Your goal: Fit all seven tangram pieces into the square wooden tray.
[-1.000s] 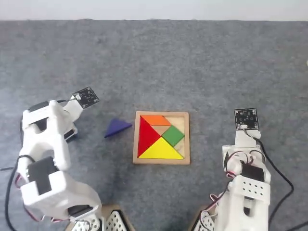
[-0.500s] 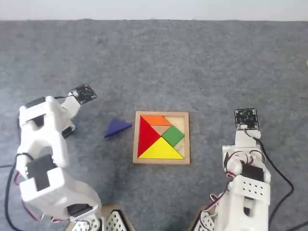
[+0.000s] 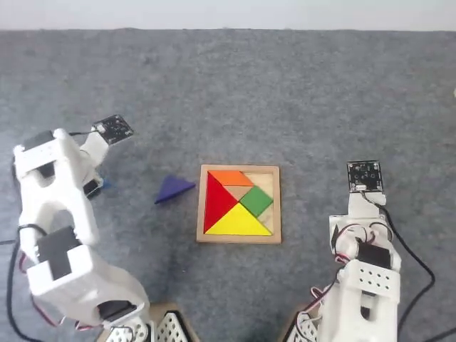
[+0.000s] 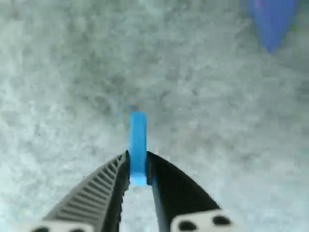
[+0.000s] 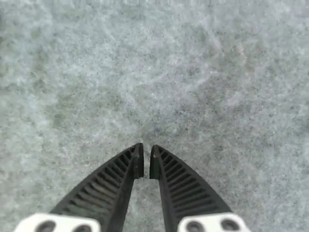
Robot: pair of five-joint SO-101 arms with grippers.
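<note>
Four bright pieces [image 3: 219, 203], orange, red, green and yellow, lie inside the square wooden tray [image 3: 201, 206]. Pale wood shows along its 3 o'clock edge. At 9 o'clock of the tray, a dark blue triangle [image 3: 173, 189] lies flat on the grey table [image 3: 235, 92], near the rim but not touching. Farther out at 9 o'clock, the left claw [image 4: 138, 162] is clamped on a thin light blue piece [image 4: 138, 130]. The right claw [image 5: 146, 162], at 3 o'clock, has its tips together on nothing.

Your high camera looks down on the whole grey mat [image 3: 299, 92]; both wrist cameras face it close up; high and left wrist share the purple triangle [image 3: 173, 189].
</note>
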